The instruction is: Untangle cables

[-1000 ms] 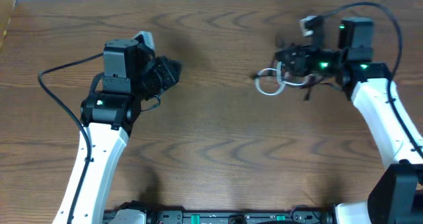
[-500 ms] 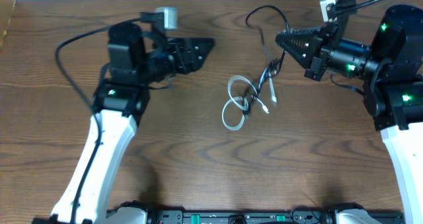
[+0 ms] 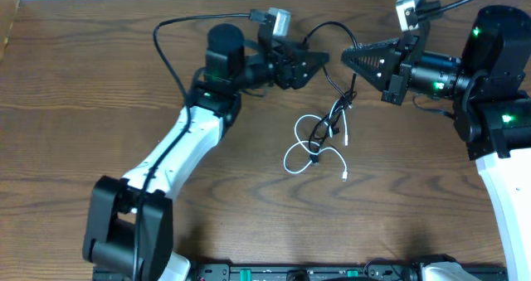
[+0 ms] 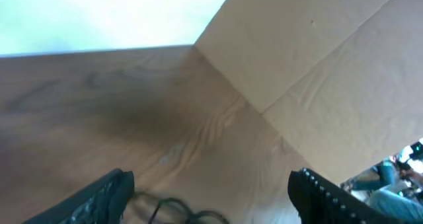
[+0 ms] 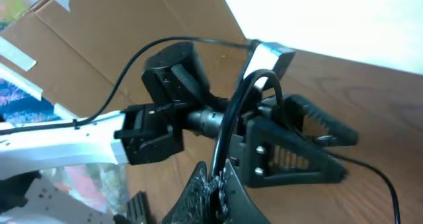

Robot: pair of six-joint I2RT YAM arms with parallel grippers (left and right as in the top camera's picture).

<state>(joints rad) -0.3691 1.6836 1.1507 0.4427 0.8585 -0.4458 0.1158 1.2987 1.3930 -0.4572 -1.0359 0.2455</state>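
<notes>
My left arm (image 3: 177, 146) and right arm (image 3: 508, 190) match: white links, black joints, green LEDs (image 3: 479, 34), triangular black fingers (image 3: 309, 63) beside grey camera (image 3: 278, 20).

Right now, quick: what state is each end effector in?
Left end effector: open, holding nothing.
Right end effector: closed on the black cable.

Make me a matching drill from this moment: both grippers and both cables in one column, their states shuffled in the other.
1. left gripper
2. right gripper
3. white cable
4. black cable

A. loops hanging in the air
B. shut on a cable
C. jaws wide apart, holding nothing
D. pinched at one end, arching up

Pairs: 1-C, 2-B, 3-A, 4-D
</notes>
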